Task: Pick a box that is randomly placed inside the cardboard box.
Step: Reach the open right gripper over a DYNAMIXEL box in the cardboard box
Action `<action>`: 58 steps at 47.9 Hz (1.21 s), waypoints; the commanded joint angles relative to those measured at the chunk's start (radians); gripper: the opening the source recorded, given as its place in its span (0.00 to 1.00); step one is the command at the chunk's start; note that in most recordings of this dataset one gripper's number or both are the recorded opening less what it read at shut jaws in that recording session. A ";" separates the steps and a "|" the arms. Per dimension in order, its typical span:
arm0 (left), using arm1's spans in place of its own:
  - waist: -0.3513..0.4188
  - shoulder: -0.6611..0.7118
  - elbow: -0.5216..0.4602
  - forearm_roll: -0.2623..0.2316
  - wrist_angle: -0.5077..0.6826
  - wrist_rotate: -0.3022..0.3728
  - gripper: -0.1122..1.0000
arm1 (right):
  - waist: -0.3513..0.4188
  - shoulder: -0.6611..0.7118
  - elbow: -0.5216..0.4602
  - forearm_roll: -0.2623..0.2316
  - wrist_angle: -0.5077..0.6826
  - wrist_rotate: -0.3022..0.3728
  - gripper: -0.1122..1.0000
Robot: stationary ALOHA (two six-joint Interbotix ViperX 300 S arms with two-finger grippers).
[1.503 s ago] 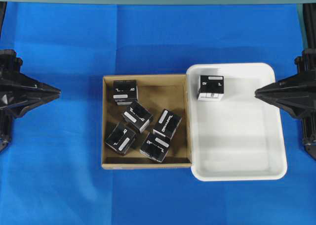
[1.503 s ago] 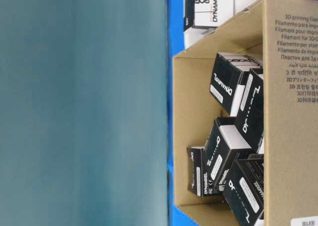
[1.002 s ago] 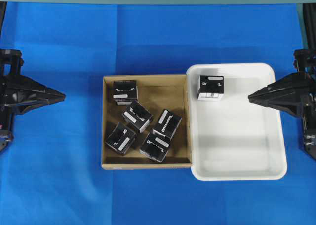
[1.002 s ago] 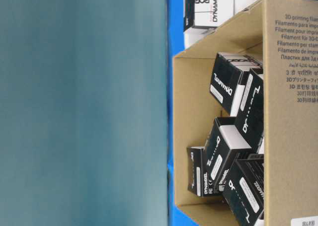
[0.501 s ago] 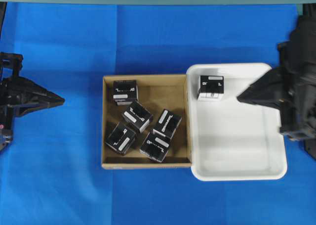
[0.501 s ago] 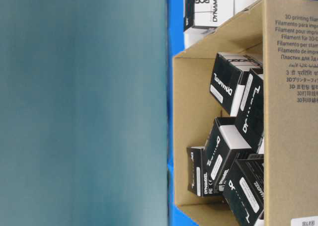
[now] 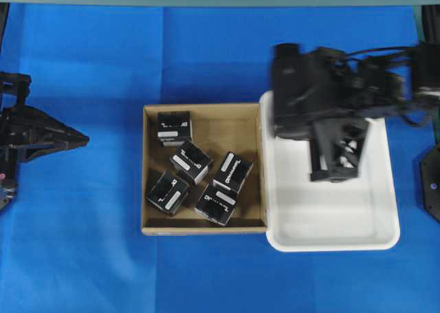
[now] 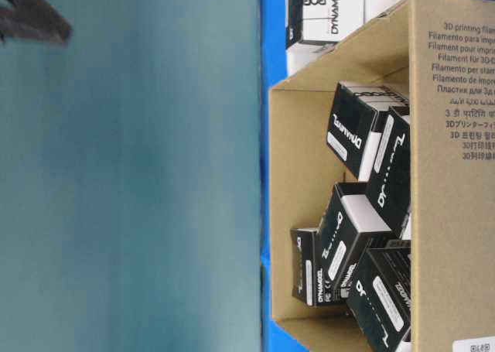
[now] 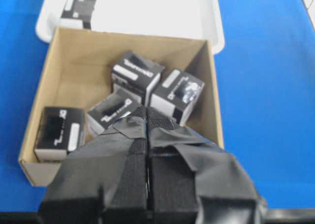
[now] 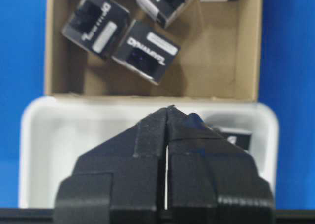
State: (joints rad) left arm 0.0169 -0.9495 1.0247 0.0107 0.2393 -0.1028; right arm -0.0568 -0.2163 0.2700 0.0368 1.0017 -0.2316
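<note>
Cartons (image 7: pixel 183 160) crowding the box (image 7: pixel 234 172) in the cardboard box (image 7: pixel 203 226); both arms' jaws shut, empty.

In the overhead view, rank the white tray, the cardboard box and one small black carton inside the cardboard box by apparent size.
1. White tray: largest, though the right arm covers part of it.
2. Cardboard box: slightly smaller in outline; both sit on the same table, so the order holds.
3. Small black carton: far smaller than either.
</note>
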 commanded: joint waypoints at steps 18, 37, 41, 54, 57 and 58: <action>0.002 0.003 -0.028 0.003 -0.005 -0.006 0.04 | 0.018 0.258 -0.063 0.006 0.018 -0.290 0.08; 0.003 0.003 -0.026 0.003 -0.005 -0.006 0.04 | 0.046 0.321 -0.058 0.005 -0.028 -0.457 0.08; 0.003 0.002 -0.026 0.005 -0.005 -0.006 0.04 | 0.046 0.325 -0.058 0.003 -0.043 -0.465 0.08; 0.003 0.003 -0.023 0.005 -0.005 -0.005 0.04 | 0.055 0.342 -0.051 0.002 -0.078 -0.463 0.13; 0.006 0.005 -0.023 0.005 -0.005 -0.005 0.04 | 0.057 0.342 -0.048 0.002 -0.078 -0.465 0.17; 0.006 0.005 -0.023 0.003 -0.005 -0.005 0.04 | 0.057 0.344 -0.046 0.002 -0.078 -0.466 0.19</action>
State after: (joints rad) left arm 0.0184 -0.9511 1.0247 0.0123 0.2393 -0.1074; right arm -0.0061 0.1243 0.2240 0.0399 0.9296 -0.6949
